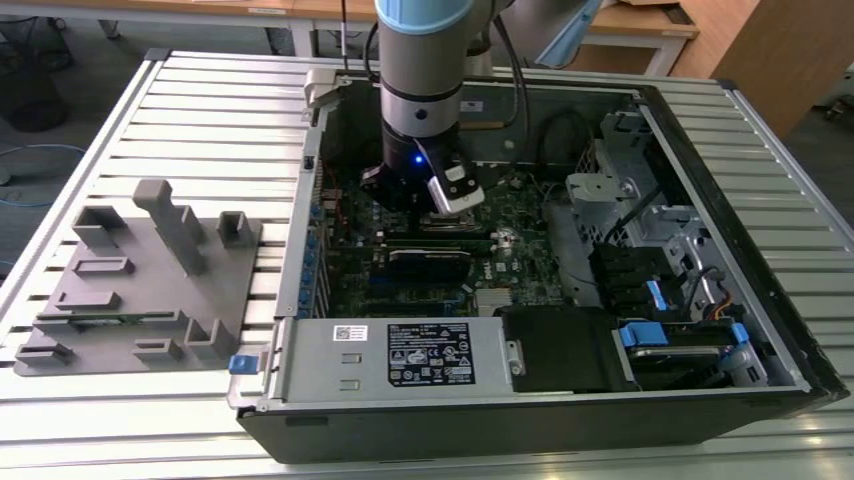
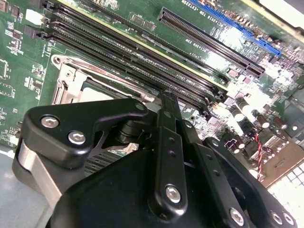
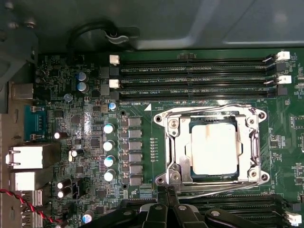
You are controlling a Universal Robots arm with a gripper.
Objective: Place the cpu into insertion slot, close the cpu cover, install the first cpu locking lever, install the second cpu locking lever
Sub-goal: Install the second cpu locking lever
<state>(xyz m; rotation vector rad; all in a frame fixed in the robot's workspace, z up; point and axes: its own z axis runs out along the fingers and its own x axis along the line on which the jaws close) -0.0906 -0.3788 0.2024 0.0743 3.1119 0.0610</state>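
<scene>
The cpu (image 3: 213,148) sits in the slot (image 3: 192,176) under the closed cover (image 3: 176,148). The gripper (image 3: 167,191) (fingers together, holding nothing) hovers beside the cover.

My cpu (image 3: 214,149), flat square w/ pale silver-grey top, sits level in the insertion slot (image 3: 194,175), whose black edge shows round the chip. The cpu cover (image 3: 176,142), thin silvery frame w/ big centre window, lies flat over it, chip showing thru the window, between the memory slot rows.
</scene>
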